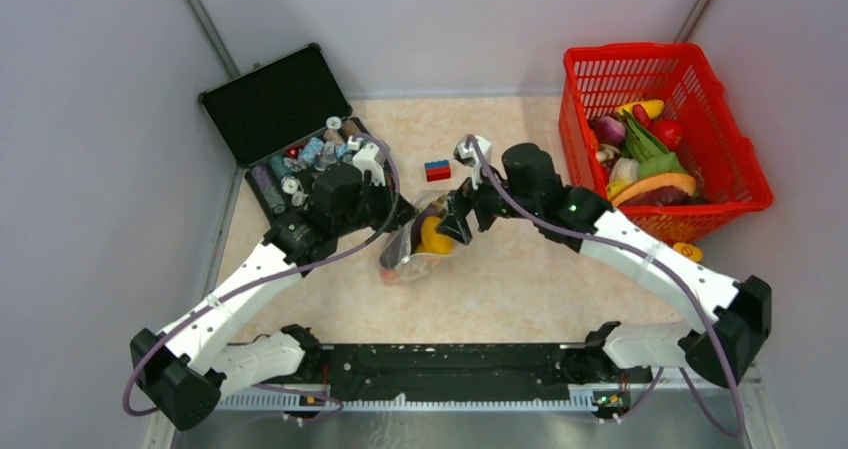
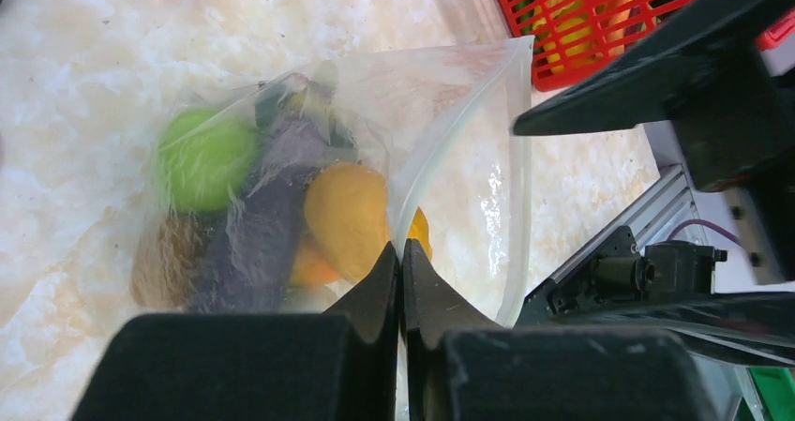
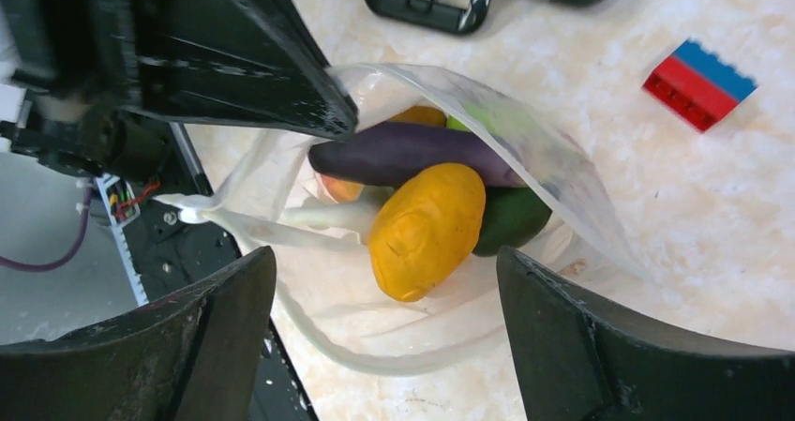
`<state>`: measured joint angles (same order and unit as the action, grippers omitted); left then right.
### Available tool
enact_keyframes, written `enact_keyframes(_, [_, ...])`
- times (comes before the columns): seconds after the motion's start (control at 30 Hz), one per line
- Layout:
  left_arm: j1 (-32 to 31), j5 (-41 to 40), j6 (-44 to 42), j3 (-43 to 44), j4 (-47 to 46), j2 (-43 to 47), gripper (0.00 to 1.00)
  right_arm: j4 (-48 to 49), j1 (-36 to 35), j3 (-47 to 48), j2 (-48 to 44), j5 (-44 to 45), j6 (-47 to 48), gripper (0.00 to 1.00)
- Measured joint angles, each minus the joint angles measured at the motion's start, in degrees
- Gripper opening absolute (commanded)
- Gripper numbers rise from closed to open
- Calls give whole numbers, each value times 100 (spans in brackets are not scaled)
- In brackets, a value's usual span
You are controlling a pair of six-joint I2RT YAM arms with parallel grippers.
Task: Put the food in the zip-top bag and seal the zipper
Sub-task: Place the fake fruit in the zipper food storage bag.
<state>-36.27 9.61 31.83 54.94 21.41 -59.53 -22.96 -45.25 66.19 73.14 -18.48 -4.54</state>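
The zip-top bag [image 1: 405, 259] sits at the centre of the top view on the tabletop [image 1: 520, 289], with the food [image 3: 427, 229] inside it. The left hand [image 2: 401, 257] is pinched tight on the bag's rim. The right hand [image 3: 384, 252] gapes wide over the mouth, holding nothing.

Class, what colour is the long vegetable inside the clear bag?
Purple; the eggplant shows best in the right wrist view.

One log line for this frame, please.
left end effector: shut on zip-top bag rim | right end effector: open over bag mouth | food: in bag | zipper: unsealed
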Motion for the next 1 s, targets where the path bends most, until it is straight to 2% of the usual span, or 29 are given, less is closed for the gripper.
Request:
enact_keyframes(0.2, [0,2,2,0,0,0,0,339,0,-111,-605,264,-42,82])
enact_keyframes(0.27, [0,0,2,0,0,0,0,533,0,-258,-761,555,-90,74])
enact_keyframes(0.47, [0,0,4,0,2,0,0,756,2,-730,-1226,1880,-356,67])
enact_keyframes(0.8, [0,4,61,0,2,0,0,522,4,-505,-203,2347,-494,54])
enact_keyframes(1.0, [0,4,68,2,7,0,0,479,24,-498,63,2448,-625,47])
